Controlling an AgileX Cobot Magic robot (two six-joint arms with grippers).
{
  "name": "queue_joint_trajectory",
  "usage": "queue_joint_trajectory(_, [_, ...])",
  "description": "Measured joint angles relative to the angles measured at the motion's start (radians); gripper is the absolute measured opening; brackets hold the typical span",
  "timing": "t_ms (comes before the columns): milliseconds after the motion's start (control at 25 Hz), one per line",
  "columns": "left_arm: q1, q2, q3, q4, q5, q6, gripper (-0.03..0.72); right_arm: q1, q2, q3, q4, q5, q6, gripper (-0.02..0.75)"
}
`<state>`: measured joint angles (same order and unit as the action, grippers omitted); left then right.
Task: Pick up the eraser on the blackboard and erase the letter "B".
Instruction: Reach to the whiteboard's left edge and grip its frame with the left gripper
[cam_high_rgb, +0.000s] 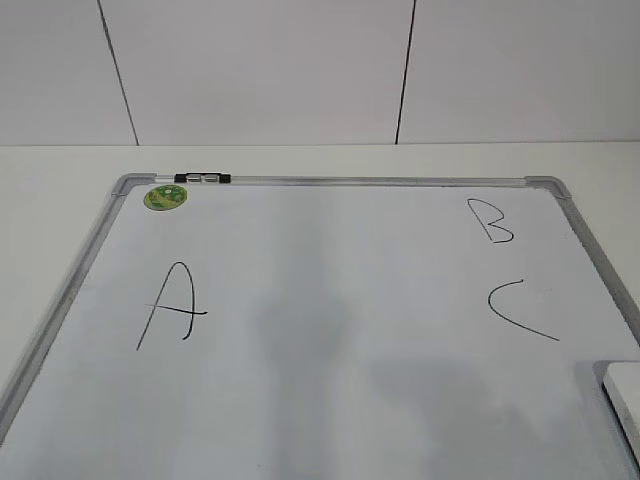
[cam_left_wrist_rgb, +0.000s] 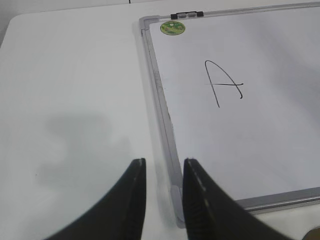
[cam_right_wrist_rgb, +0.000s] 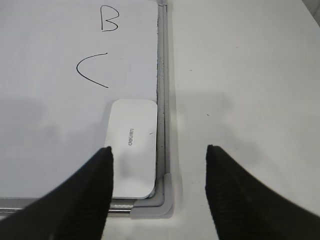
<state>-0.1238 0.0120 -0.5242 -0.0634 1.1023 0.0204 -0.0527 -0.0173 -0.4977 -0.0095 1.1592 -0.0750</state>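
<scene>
Exterior view, blackboard (cam_high_rgb: 330, 330): lies flat on the white worktop (cam_high_rgb: 60, 165) and fills most of the frame; neither hand shows here.
Exterior view, letter "B" (cam_high_rgb: 490, 221): upper right of the board, intact, with the "C" (cam_high_rgb: 520, 310) just below and the "A" (cam_high_rgb: 172, 305) at centre left.
Exterior view, eraser (cam_high_rgb: 625, 395): cut off at the lower right edge of the frame, resting on the board.
Exterior view, green magnet (cam_high_rgb: 165, 197): upper left corner of the board, well apart from the work.
Left wrist view, left hand (cam_left_wrist_rgb: 164, 172): fingers only slightly apart and empty, above the board's lower left frame edge; judged to be parked clear of the task.
Right wrist view, right hand (cam_right_wrist_rgb: 159, 160): fingers wide apart and empty, above the board's lower right corner.
Right wrist view, eraser position: lies flat in that corner, against the frame; one finger overlaps its left edge, the other is over bare worktop. The opening sits too far right; judged a pre-grasp approach, needing a leftward shift.
</scene>
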Motion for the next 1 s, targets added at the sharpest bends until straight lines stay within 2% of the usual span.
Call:
queue_joint_trajectory(680, [0.000, 0.000, 0.000, 0.000, 0.000, 0.000, 0.202, 0.000, 0.004, 0.000, 0.000, 0.000, 0.000, 0.458])
queue_joint_trajectory(1000, [0.000, 0.000, 0.000, -0.002, 0.000, 0.000, 0.203, 0.000, 0.145, -0.023, 0.009, 0.032, 0.000, 0.458])
